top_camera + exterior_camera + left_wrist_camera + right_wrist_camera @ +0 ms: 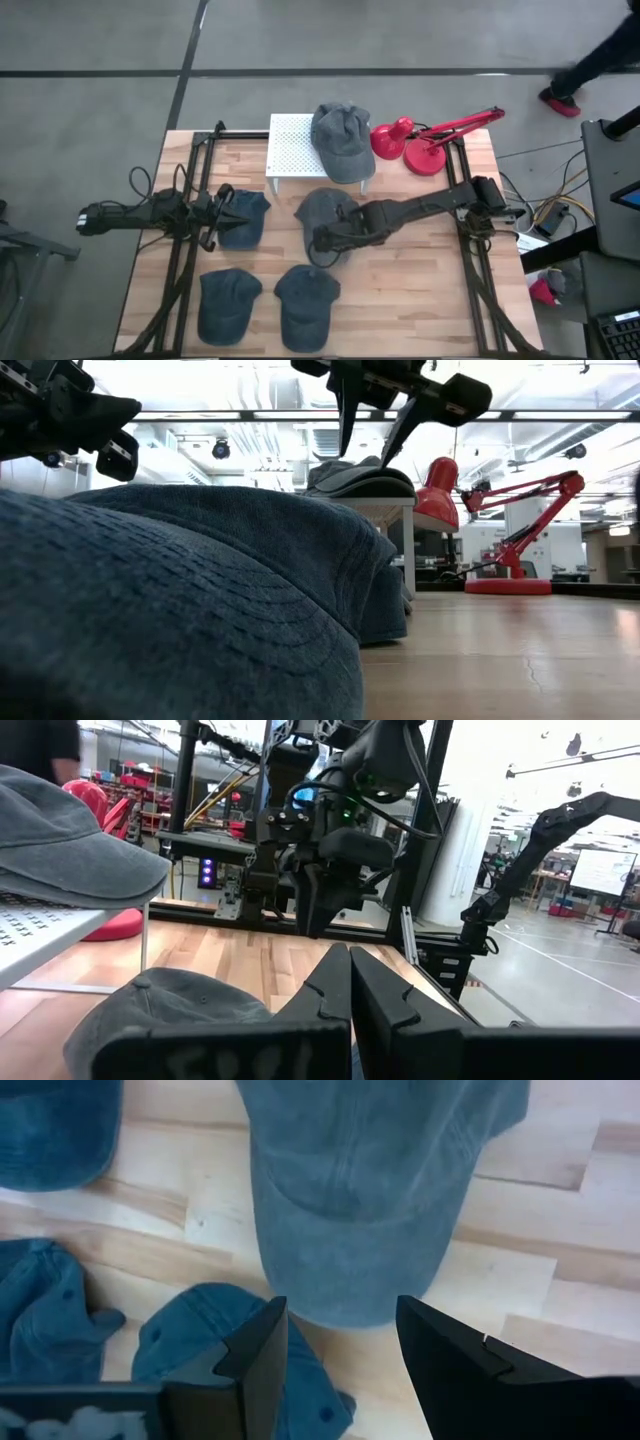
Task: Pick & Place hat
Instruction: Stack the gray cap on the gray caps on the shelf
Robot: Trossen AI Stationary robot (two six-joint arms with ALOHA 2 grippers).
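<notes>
Several denim caps lie on the wooden table. A grey-blue cap (pixel 325 212) (pixel 370 1180) rests flat in the middle, its brim (pixel 350 1275) toward the near edge. My right gripper (pixel 322 240) (pixel 335 1340) (pixel 375 410) hovers open above that brim, fingers pointing down, well clear of it. Another grey cap (pixel 342 140) (pixel 60 830) sits on a white perforated stand (pixel 290 150) at the far edge. My left gripper (pixel 222 210) (pixel 350 985) (pixel 110 445) is shut, raised over a blue cap (pixel 248 218) on the left side.
Two more blue caps (pixel 228 300) (pixel 305 300) lie near the table's near edge. A red desk lamp (pixel 425 145) stands at the far right corner beside the stand. Bare wood shows on the right half of the table (pixel 420 280). A person's foot (pixel 560 98) passes beyond the table.
</notes>
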